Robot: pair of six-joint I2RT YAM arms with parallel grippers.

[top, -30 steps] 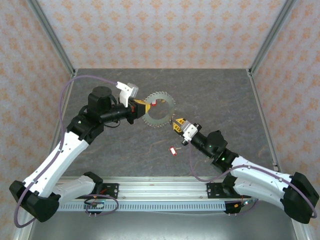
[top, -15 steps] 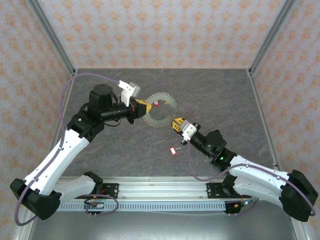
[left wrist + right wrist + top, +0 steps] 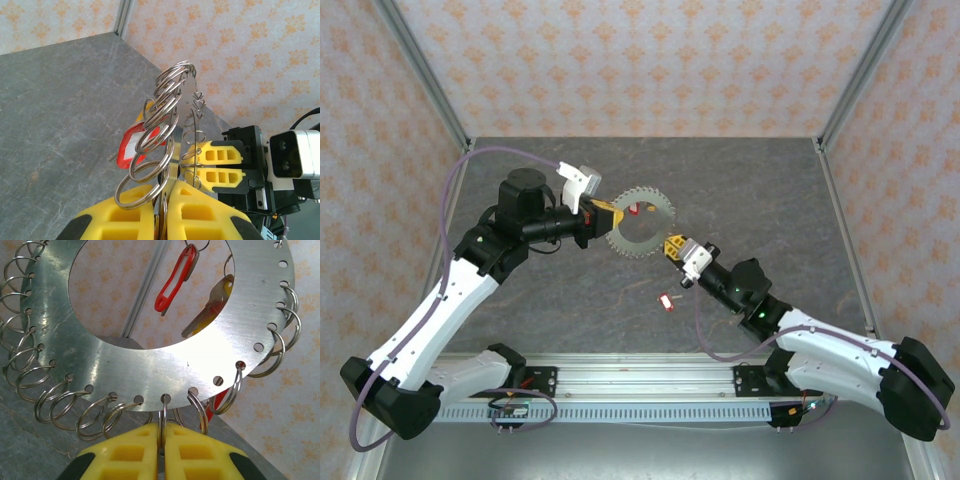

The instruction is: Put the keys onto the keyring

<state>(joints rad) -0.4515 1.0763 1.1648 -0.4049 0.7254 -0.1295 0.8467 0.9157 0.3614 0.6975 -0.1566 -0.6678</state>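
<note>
The keyring (image 3: 638, 243) is a flat grey metal hoop with several small split rings round its rim, held upright above the table. My left gripper (image 3: 609, 213) is shut on its left edge; close up, the hoop (image 3: 193, 112) runs edge-on out of the shut yellow fingers (image 3: 135, 212). My right gripper (image 3: 670, 243) is shut on one small split ring (image 3: 163, 412) at the hoop's (image 3: 150, 370) lower right rim. A red-tagged key (image 3: 638, 209) hangs at the top of the hoop; its tag (image 3: 175, 279) shows beside a metal key (image 3: 207, 310). Another red-tagged key (image 3: 666, 300) lies on the table.
The grey stone-look table (image 3: 570, 290) is walled by patterned panels with metal corner posts (image 3: 425, 75). A metal rail (image 3: 640, 385) runs along the near edge between the arm bases. A purple cable (image 3: 455, 180) loops beside the left arm.
My right gripper has crept up and left to the hoop's rim and its fingers have closed on a split ring. The left arm shifted slightly, still holding the hoop.
</note>
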